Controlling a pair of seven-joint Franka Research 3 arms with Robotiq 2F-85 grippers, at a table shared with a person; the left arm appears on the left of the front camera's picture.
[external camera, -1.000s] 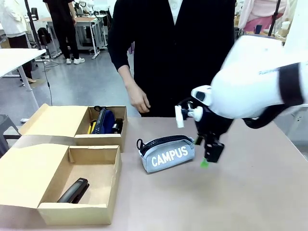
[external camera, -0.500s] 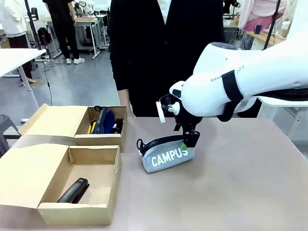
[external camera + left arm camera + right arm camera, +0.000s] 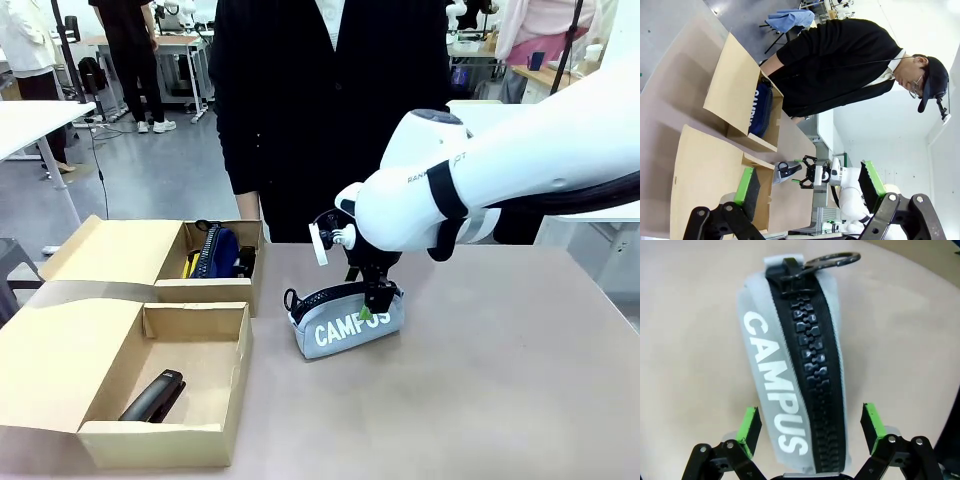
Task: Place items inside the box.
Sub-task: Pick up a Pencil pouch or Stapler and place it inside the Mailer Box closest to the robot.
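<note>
My right gripper (image 3: 811, 422) is spread wide, straddling the near end of the grey pencil case (image 3: 795, 365). One green pad sits on each side of it, and neither appears to be pressing on the fabric. The case lies on the table (image 3: 480, 400), outside either box. Its black zip faces up toward my wrist, the ring pull is at the far end, and the white "CAMPUS" lettering runs along one side. From the front, my right gripper (image 3: 375, 300) comes down on the right end of the pencil case (image 3: 345, 320), partly covering the lettering.

To the left of the case are two open cardboard boxes, one behind the other. The near box (image 3: 160, 432) holds a black stapler (image 3: 152, 397), which lies slantwise on its floor toward the front left. The far box (image 3: 205, 290) holds a navy pouch (image 3: 217, 250) standing on edge, with a yellow knife (image 3: 190, 263) tucked against its left side. On its right is a dark object I cannot make out. Both boxes have their flaps folded out to the left.

My left gripper (image 3: 809, 181) is open off to the side of the boxes and holds nothing. A person in a dark top (image 3: 330, 100) stands at the far edge of the table, behind the boxes and the case.
</note>
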